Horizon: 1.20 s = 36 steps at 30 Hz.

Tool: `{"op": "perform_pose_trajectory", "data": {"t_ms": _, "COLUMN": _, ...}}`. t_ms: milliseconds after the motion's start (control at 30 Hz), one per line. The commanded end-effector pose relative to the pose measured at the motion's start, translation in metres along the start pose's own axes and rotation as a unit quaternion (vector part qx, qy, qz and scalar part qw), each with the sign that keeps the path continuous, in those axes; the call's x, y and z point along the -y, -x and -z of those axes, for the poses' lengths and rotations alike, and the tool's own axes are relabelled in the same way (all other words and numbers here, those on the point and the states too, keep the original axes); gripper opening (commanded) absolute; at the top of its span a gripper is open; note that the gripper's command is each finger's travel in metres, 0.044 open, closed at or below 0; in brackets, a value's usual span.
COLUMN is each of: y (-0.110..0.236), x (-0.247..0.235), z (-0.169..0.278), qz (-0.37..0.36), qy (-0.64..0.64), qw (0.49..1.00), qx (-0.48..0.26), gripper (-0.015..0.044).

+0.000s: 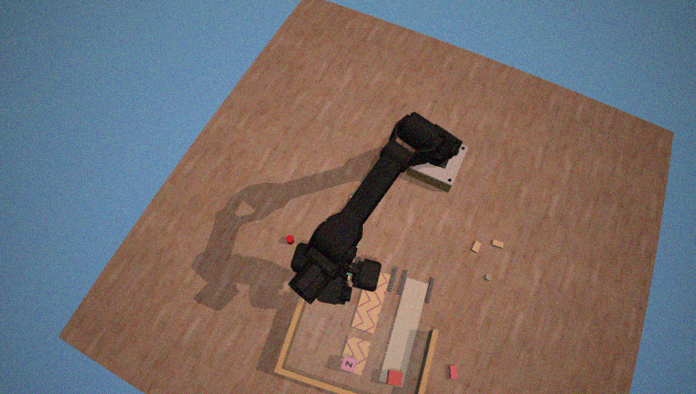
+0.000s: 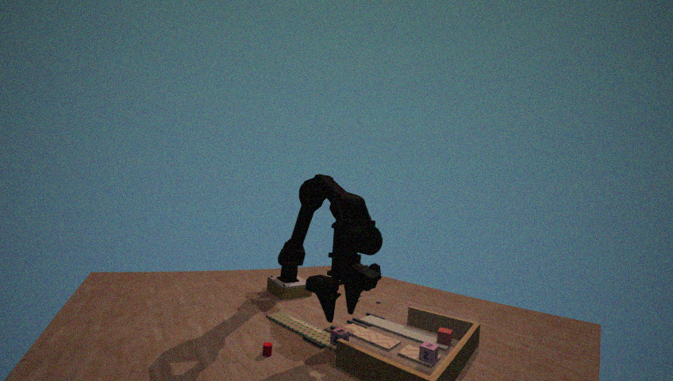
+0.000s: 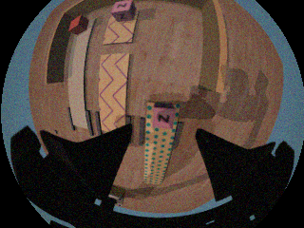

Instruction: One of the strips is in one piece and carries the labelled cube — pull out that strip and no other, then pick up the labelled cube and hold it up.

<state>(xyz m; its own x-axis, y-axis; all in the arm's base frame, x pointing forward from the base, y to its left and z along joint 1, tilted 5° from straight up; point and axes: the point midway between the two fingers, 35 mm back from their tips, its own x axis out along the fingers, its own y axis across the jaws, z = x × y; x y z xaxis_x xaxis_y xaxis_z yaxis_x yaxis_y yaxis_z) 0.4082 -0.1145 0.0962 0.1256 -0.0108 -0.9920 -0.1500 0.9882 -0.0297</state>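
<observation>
The green-dotted strip (image 2: 301, 327) (image 3: 159, 152) looks whole and is drawn out toward the arm's base. A pink cube marked Z (image 2: 339, 334) (image 3: 163, 117) sits on its far end, near the tray opening. My gripper (image 2: 340, 317) (image 3: 165, 130) is open and empty above that cube, one finger to each side in the wrist view. In the top view the arm hides both. The zigzag strip (image 1: 370, 307) (image 2: 373, 336) (image 3: 114, 85) is in two pieces with a gap. Another pink Z cube (image 1: 348, 364) (image 2: 428, 352) (image 3: 123, 9) stands on its far piece.
A plain pale strip (image 1: 405, 322) (image 3: 78, 76) carries a red cube (image 1: 394, 377) (image 2: 444, 335) (image 3: 78, 25). Low walls (image 1: 289, 336) (image 3: 221, 47) surround the strips' far ends. Dark rails (image 1: 429, 290) flank the strips. A red cylinder (image 1: 290, 239) (image 2: 267, 349) and small blocks (image 1: 476, 246) lie outside.
</observation>
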Motion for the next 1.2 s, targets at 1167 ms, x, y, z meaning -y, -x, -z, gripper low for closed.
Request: {"op": "perform_pose_trajectory", "data": {"t_ms": 1167, "y": -0.054, "x": 0.000, "z": -0.001, "qz": 0.002, "qy": -0.002, "qw": 1.000, "qx": -0.003, "gripper": 0.0250}}
